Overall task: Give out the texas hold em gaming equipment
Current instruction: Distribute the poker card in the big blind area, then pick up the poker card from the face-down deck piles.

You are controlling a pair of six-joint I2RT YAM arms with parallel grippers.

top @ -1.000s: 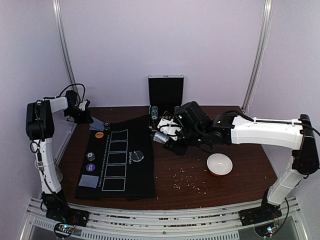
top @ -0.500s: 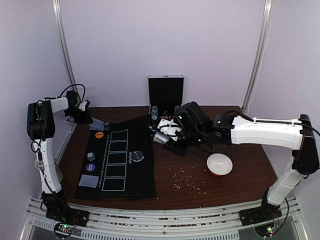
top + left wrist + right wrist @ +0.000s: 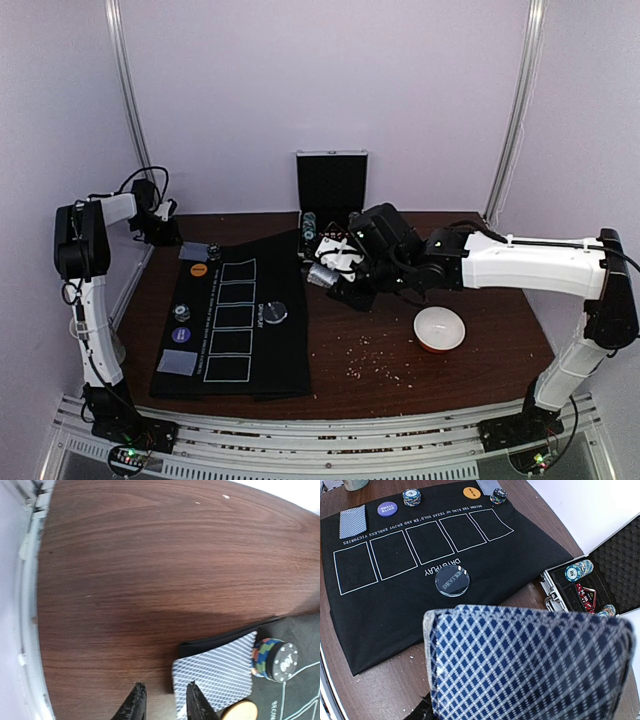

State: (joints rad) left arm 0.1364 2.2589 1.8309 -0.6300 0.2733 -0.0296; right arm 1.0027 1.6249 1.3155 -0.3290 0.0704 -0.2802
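Observation:
My left gripper (image 3: 165,696) (image 3: 163,230) stands open over the bare wood, nothing between its fingers. A grey-blue-backed card (image 3: 215,672) (image 3: 193,252) lies flat at the mat's far left corner, partly under one fingertip in the left wrist view. Beside the card sit a chip stack (image 3: 275,659) and an orange button (image 3: 239,712). My right gripper (image 3: 326,274) is shut on a deck of cards (image 3: 530,665), held above the mat's right edge; the deck hides its fingers. On the black mat (image 3: 240,330) lie a dealer button (image 3: 452,580), a purple small-blind button (image 3: 387,509) and another card (image 3: 352,521).
An open metal case (image 3: 332,185) with chips stands at the back centre. A white bowl with a red outside (image 3: 439,328) sits right of the mat, with crumbs (image 3: 370,365) scattered on the wood. A beige mug (image 3: 355,484) stands at the near left.
My left gripper has opened, let go of the card, and drawn back slightly to the left. The card now lies on the mat corner. The right arm has not moved.

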